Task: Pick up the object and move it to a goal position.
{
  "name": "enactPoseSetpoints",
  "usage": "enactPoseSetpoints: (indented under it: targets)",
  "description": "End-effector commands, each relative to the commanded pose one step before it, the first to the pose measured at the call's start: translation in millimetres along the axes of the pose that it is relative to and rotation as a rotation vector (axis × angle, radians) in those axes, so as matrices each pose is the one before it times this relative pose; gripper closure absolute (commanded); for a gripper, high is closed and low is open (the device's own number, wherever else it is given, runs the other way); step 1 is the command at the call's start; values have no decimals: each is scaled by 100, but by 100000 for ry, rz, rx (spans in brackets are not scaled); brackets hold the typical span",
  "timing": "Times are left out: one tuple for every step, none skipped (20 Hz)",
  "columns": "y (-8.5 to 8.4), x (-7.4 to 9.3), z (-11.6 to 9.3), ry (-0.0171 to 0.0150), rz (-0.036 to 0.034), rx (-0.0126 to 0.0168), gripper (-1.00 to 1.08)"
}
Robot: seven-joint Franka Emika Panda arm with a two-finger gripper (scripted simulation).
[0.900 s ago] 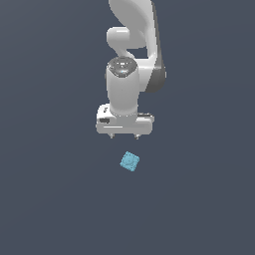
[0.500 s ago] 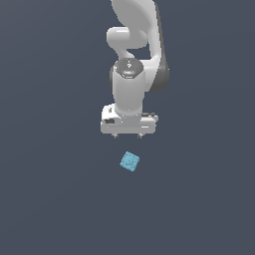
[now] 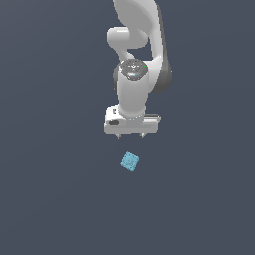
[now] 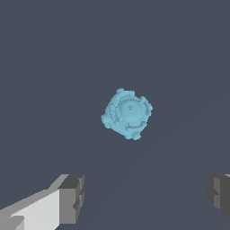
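Light-blue and bumpy, the small ridged block point(image 3: 130, 161) is lying on the dark grey floor point(image 3: 50, 199), just below the white robot gripper point(image 3: 130, 136). Its fingers point(image 4: 72, 197) are spreading wide, holding nothing. Grabbing and carrying are still waiting.

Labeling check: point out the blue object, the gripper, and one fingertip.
blue object point(image 3: 130, 161), exterior view, center of its top face.
gripper point(image 3: 130, 136), exterior view, midway between the fingertips.
fingertip point(image 4: 72, 198), wrist view, grey pad surface.
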State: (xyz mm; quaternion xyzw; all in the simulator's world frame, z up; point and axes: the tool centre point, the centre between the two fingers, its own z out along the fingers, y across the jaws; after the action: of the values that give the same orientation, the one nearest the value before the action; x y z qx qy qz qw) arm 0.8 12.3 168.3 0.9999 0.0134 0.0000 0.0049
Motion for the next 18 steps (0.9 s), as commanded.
enactPoseSetpoints:
  targets:
    - [-11, 194, 290, -69, 1834, 112, -92]
    - [-9, 119, 159, -17, 1079, 64, -92]
    - [-2, 137, 180, -12, 1256, 76, -92]
    - [3, 156, 203, -8, 1429, 85, -92]
    - [1, 172, 226, -9, 1584, 89, -92]
    - [-5, 185, 251, -14, 1729, 90, -92]
    - [-12, 199, 276, -18, 1875, 89, -92]
    - [-14, 214, 301, -18, 2032, 90, -92]
    - [-17, 228, 327, -18, 2189, 88, -92]
    - [-23, 240, 353, -18, 2341, 84, -92]
    - [-30, 252, 380, -17, 2490, 77, -92]
    - [-36, 263, 407, -16, 2642, 69, -92]
    - [-43, 272, 432, -12, 2780, 59, -92]
    - [-48, 259, 425, -7, 2702, 44, -92]
    - [-50, 239, 404, -2, 2541, 30, -92]
    - [-51, 220, 382, 3, 2382, 18, -92]
    - [-52, 202, 359, 7, 2224, 8, -92]
    - [-50, 184, 337, 11, 2067, 1, -92]
